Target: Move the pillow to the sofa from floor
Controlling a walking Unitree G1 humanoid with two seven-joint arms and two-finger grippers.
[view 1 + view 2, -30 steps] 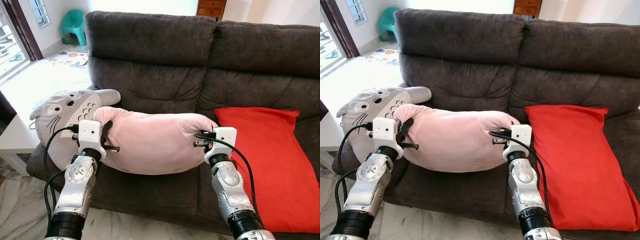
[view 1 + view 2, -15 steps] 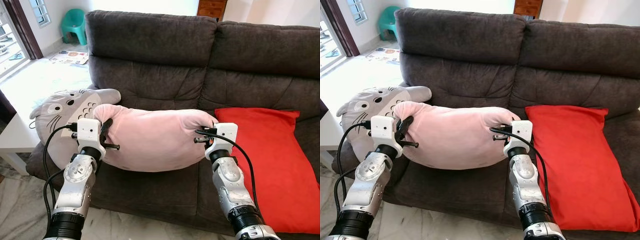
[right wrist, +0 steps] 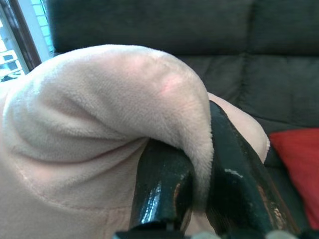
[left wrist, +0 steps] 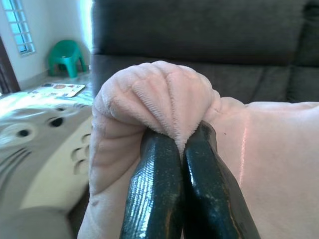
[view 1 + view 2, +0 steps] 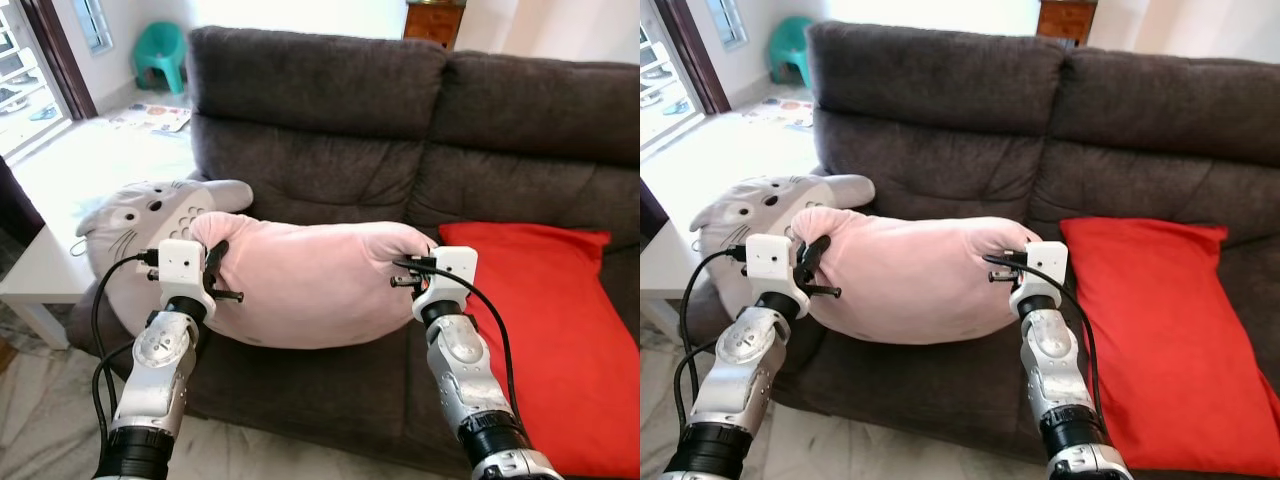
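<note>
A long, pale pink plush pillow (image 5: 310, 285) is held up in front of the seat of a dark grey fabric sofa (image 5: 330, 130), level with the seat cushions and spanning the space between the two silver arms. The left gripper (image 4: 180, 144) has its jaws clenched on a bunched fold at the pillow's left end, the two black fingers (image 4: 154, 194) pressed close together with plush squeezed between their tips. The right gripper (image 3: 199, 164) has its jaws clamped on the pillow's right end, a thick roll of plush caught between its fingers (image 3: 164, 184). Behind the pillow's left end, a grey and cream cartoon-animal cushion with drawn whiskers and eyes (image 5: 140, 225) leans at the sofa's left arm. A red rectangular pillow (image 5: 550, 320) lies on the right seat cushion, just beside the right gripper. A white low table (image 5: 45, 275) stands left of the sofa, and a green plastic child's chair (image 5: 165, 55) stands by the far wall. No readable writing or brand marks can be made out.
</note>
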